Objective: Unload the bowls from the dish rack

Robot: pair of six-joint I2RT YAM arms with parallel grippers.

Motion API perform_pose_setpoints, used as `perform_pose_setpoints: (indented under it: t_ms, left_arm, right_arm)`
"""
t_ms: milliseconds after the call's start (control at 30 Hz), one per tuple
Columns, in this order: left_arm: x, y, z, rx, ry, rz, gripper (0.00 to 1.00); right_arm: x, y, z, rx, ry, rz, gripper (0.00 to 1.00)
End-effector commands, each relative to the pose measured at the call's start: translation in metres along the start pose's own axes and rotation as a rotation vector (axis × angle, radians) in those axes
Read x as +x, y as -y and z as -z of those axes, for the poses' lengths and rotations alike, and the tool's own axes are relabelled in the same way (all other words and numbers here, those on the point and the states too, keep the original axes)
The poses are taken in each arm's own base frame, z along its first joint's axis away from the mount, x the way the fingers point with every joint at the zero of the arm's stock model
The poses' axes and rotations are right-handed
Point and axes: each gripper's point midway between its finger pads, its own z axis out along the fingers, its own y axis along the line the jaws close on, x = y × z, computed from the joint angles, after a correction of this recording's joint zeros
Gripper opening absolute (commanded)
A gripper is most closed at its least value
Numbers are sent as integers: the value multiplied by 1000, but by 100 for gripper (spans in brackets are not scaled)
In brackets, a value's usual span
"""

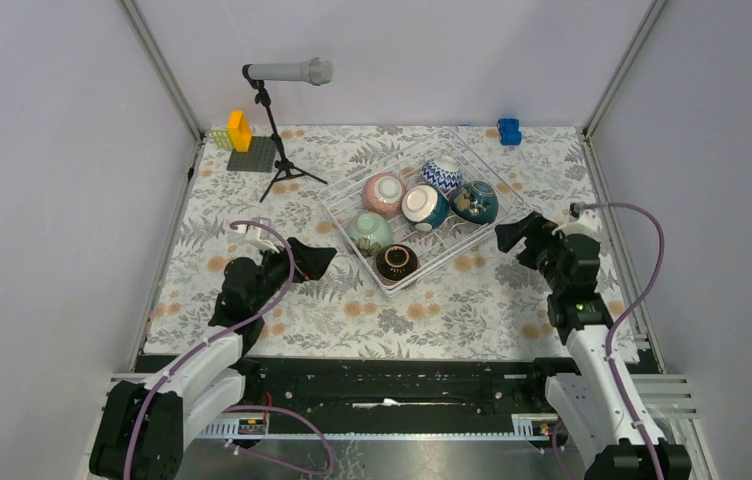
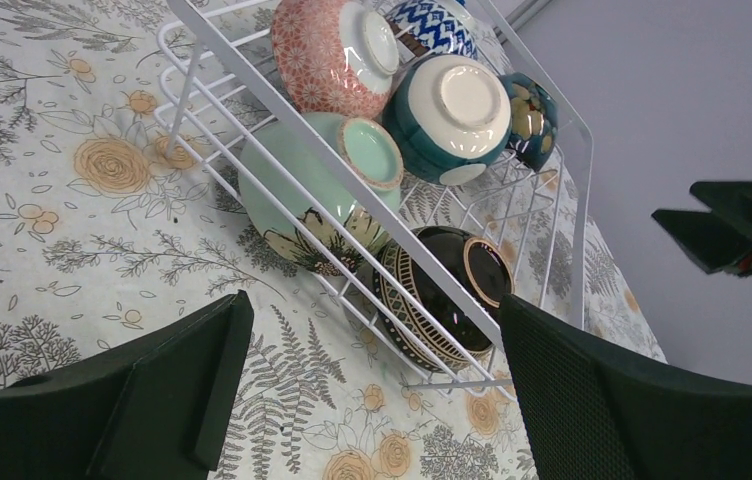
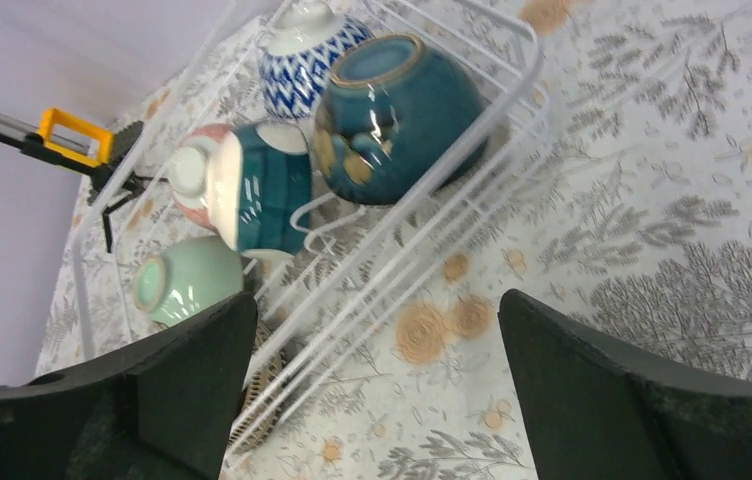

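The white wire dish rack lies mid-table and holds all six bowls tilted upside down: pink, blue-white zigzag, teal with white base, dark teal with gold, mint green, dark brown. My left gripper is open and empty, left of the rack's near corner; its view shows the dark brown bowl and mint bowl just ahead. My right gripper is open and empty, right of the rack, facing the dark teal bowl.
A microphone on a tripod stands at the back left beside a grey baseplate with a yellow-orange block. A blue block sits at the back right. Floral cloth covers the table in front of the rack.
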Motion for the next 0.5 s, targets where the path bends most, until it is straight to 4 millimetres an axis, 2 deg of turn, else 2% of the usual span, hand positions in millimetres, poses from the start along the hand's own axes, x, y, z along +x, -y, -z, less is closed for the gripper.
perform_pose_setpoints:
  t_ms: [0, 133, 167, 233, 433, 467]
  left_arm:
    - [-8, 15, -1, 77, 28, -21, 99]
    - [-9, 10, -2, 47, 35, -8, 99]
    - [-9, 10, -1, 47, 35, -6, 99]
    - [-9, 12, -2, 53, 35, -6, 99]
    - [-6, 13, -4, 64, 18, -3, 99]
    - [-5, 12, -4, 63, 14, -1, 99]
  right_arm:
    - [-23, -32, -1, -63, -66, 36, 96]
    - [-12, -49, -9, -91, -230, 57, 93]
    - [-16, -59, -11, -105, -250, 78, 93]
    - [-7, -72, -16, -112, -318, 127, 92]
    - [32, -120, -28, -193, -493, 232, 93]
    - [39, -125, -30, -198, -516, 240, 98]
